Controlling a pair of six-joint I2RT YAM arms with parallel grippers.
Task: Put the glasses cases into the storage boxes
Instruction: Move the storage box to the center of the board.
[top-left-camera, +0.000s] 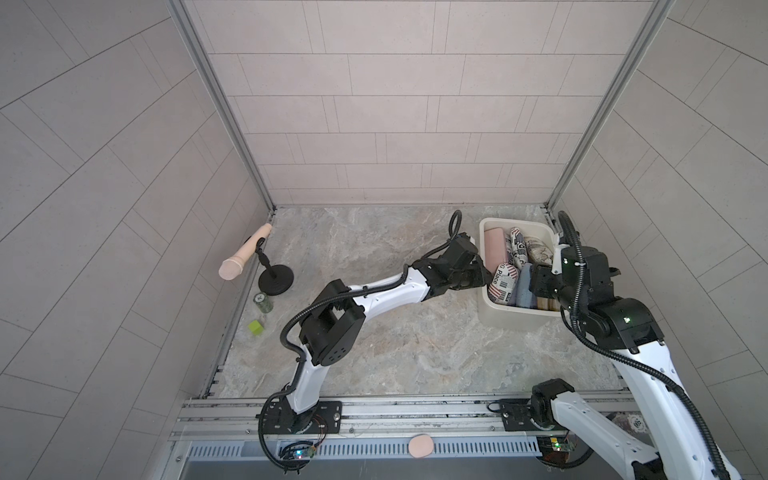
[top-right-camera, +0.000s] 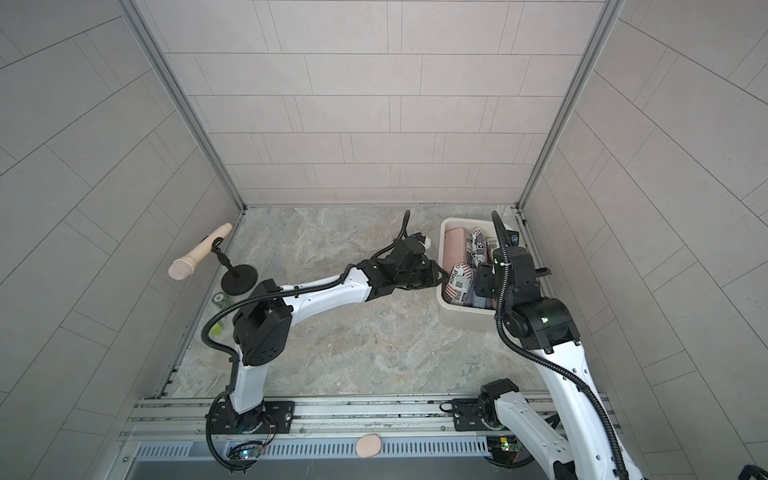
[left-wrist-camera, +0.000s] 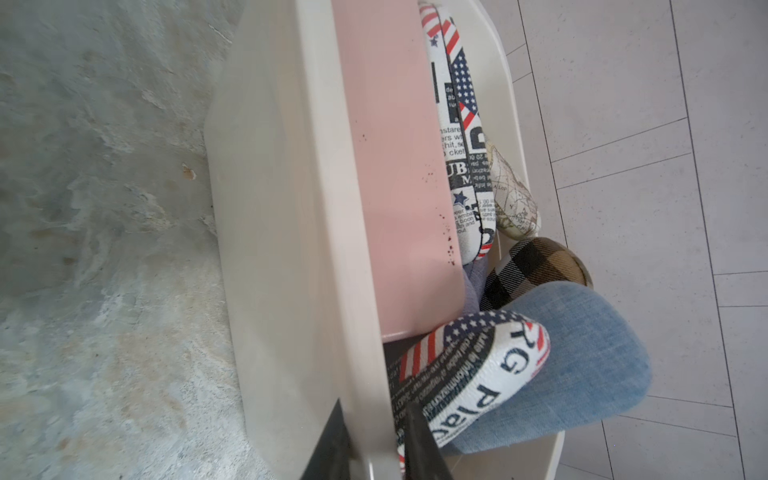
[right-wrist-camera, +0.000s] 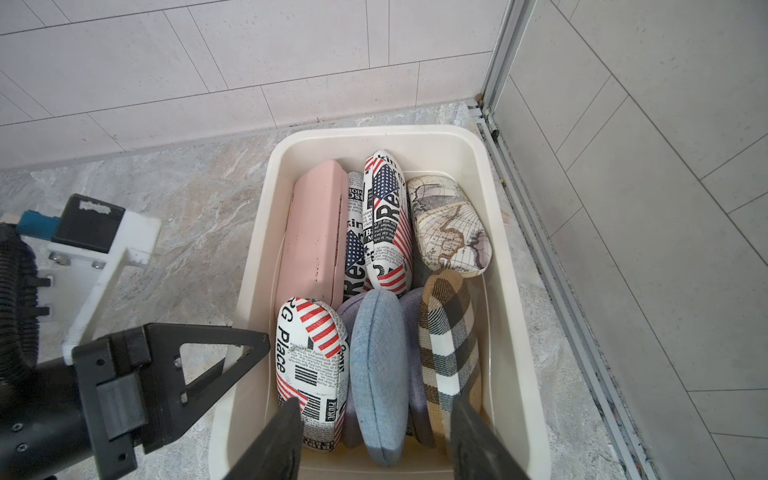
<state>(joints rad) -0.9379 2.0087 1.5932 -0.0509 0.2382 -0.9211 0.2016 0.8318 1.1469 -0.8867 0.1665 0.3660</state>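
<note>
Cream tub (right-wrist-camera: 374, 133), far right corner of surface (right-wrist-camera: 187, 199), full of glasses cases (right-wrist-camera: 380, 374); one flag-print case (right-wrist-camera: 311, 365) reads "G Place". Left gripper (left-wrist-camera: 372, 419) pinches tub wall; right gripper (right-wrist-camera: 374, 401) spread above. Microphone stand (top-left-camera: 275, 279) opposite.

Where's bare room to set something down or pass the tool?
The storage box is packed; only a sliver shows along its wall beside the plaid case. Table lies bare between box, left arm and front rail. The microphone stand crowds the left-wall edge.

Marble tabletop (top-left-camera: 395, 340): tub (top-left-camera: 515, 321), stand (top-left-camera: 275, 279), cube (top-left-camera: 256, 327).
</note>
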